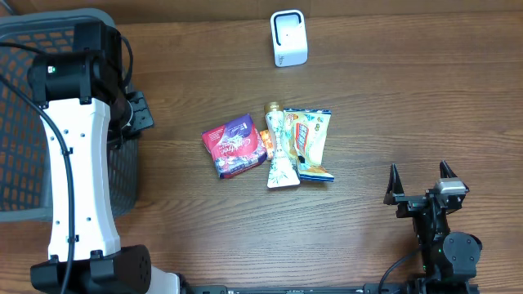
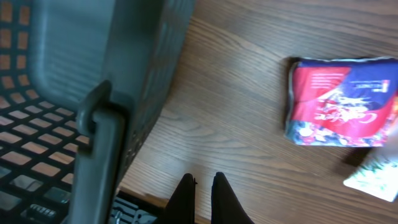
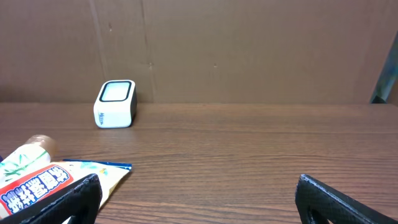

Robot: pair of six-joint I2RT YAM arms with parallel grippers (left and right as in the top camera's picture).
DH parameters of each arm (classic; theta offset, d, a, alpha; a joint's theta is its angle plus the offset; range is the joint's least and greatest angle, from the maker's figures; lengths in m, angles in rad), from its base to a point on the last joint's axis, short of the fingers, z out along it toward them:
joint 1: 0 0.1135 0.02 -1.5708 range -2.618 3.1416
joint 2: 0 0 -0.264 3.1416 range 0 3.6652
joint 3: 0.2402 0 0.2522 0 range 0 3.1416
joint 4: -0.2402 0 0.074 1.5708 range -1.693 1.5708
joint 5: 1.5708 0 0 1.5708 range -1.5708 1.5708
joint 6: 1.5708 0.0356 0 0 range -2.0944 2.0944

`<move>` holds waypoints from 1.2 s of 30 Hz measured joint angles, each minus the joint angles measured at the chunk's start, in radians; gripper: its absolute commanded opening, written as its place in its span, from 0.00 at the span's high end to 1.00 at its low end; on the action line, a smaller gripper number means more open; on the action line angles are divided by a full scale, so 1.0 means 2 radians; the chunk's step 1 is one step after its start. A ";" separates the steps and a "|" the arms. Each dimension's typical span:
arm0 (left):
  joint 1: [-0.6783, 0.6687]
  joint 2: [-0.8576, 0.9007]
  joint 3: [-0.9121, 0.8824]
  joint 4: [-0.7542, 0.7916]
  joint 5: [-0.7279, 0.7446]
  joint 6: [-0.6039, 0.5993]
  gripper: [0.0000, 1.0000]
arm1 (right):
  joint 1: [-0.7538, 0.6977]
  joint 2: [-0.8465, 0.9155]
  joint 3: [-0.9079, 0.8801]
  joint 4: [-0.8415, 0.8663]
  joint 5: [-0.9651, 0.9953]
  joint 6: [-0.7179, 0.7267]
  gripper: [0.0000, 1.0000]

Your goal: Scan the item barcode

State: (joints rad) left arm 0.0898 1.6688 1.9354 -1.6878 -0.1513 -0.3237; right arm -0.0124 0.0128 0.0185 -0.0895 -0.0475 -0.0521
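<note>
Three items lie together mid-table: a red and purple packet, a white pouch with a gold cap, and a yellow and blue packet. No barcode shows on any of them. The white scanner stands at the back. My left gripper is shut on nothing, high over the wood beside the basket and left of the red packet. My right gripper is open and empty near the front right, facing the scanner.
A grey mesh basket fills the table's left side, its rim close against my left gripper. A brown cardboard wall closes off the back of the table.
</note>
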 measured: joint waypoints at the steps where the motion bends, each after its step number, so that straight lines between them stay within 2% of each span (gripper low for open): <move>1: 0.001 0.000 -0.003 0.000 -0.003 -0.001 0.96 | 0.000 0.000 0.000 0.000 0.000 0.000 0.00; 19: 0.066 0.000 -0.029 0.009 -0.015 -0.007 0.96 | 0.000 0.000 0.000 0.000 0.000 0.000 0.00; 28: 0.067 0.000 -0.030 0.119 0.068 0.022 0.96 | 0.000 0.000 0.000 0.000 0.000 0.000 0.00; 36: 0.067 0.004 -0.030 0.163 0.069 0.035 0.96 | 0.000 0.000 0.000 0.000 0.000 0.000 0.00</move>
State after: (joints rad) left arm 0.2234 1.6764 1.8759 -1.3628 -0.0128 -0.2531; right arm -0.0120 0.0128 0.0185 -0.0895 -0.0475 -0.0521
